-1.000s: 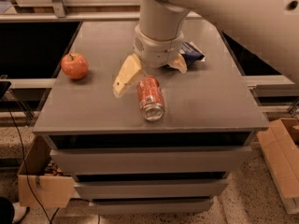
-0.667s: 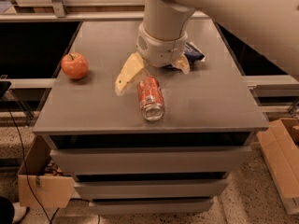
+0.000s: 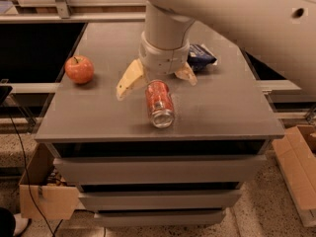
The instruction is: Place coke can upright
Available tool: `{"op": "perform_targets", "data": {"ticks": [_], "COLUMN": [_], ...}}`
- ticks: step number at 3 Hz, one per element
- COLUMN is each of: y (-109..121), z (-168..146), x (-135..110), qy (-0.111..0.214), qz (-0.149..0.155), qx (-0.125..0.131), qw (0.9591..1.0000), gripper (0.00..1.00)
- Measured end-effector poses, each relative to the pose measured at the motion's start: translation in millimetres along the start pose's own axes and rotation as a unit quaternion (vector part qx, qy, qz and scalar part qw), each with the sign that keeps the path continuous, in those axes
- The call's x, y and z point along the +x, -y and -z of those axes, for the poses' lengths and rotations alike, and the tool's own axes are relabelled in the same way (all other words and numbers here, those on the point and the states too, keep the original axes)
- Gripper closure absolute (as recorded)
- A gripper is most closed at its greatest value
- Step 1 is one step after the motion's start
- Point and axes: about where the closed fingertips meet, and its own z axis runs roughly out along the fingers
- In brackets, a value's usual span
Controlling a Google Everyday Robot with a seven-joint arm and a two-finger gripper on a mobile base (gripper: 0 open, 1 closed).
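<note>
The coke can [image 3: 159, 103] lies on its side on the grey cabinet top [image 3: 222, 107], its silver end pointing toward the front edge. My gripper [image 3: 156, 81] hangs just behind and above the can's far end, open, with one cream finger [image 3: 130, 79] to the can's left and the other [image 3: 186, 73] to its right. The fingers do not close on the can. The arm's white wrist rises above and hides the surface behind it.
A red-orange apple [image 3: 79, 69] sits at the left of the top. A dark blue snack bag [image 3: 201, 56] lies behind the gripper on the right. Drawers are below the top. Cardboard boxes stand on the floor at left [image 3: 44, 191] and right [image 3: 298, 167].
The gripper and wrist have shifted slightly to the left. The can, apple and bag have not moved.
</note>
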Motion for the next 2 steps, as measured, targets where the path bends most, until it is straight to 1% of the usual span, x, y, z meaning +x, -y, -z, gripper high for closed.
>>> {"op": "perform_targets", "data": {"ticks": [2], "y": [-18.1], "z": [-25.6], "x": [-12.4], "qy": [-0.013], "qz": [-0.026], "qx": [0.031], "qw": [0.9991], "gripper": [0.00]}}
